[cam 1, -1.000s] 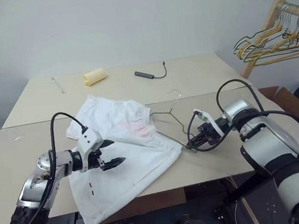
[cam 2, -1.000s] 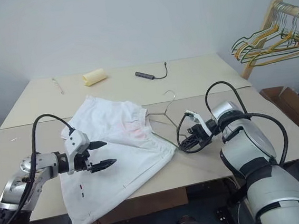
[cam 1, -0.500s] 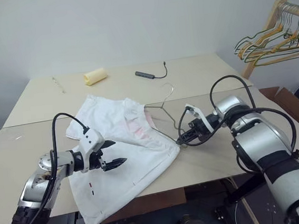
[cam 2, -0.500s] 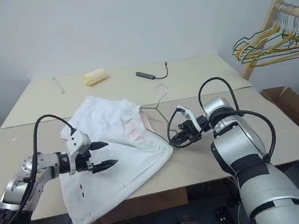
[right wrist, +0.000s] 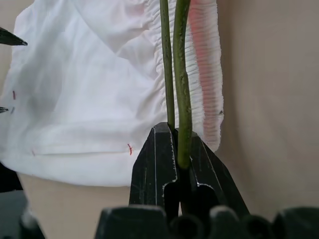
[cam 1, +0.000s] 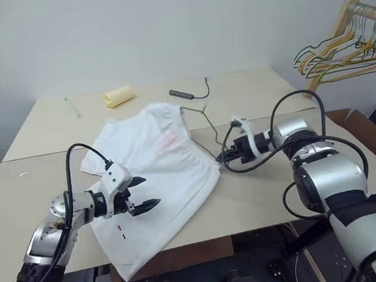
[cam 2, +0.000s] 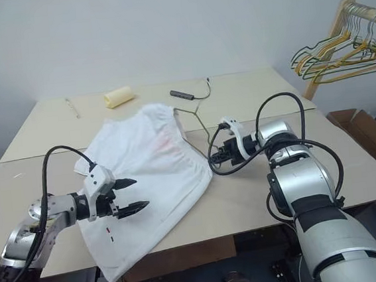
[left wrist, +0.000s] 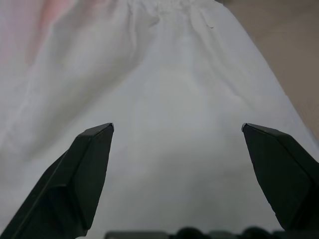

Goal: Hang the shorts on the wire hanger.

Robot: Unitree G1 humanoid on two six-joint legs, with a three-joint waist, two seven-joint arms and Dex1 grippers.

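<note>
— Between the right gripper's (right wrist: pixel 182 149) closed black fingers, what sat there?

— The thin olive green wire hanger (cam 1: pixel 202 113); the fingers were clamped on one corner of it, and two strands of wire ran away from the fingertips over the gathered waistband of the large white cloth shorts (cam 1: pixel 155 177). The hanger's far end stood raised, its small hook up near a dark cabled bar (cam 1: pixel 182 94) on the beige tabletop (cam 1: pixel 266 193).

— And the left gripper (cam 1: pixel 144 192)?

— Its two black fingers were spread wide apart, empty, hovering just over the shorts' lower leg, with small red and dark dashes just beside it.

— Where did the shorts lie?

— Spread between the two grippers, the waistband end lifted by the hanger, a faint pink smudge showing there, one hem drooping over the tabletop's near edge.
</note>
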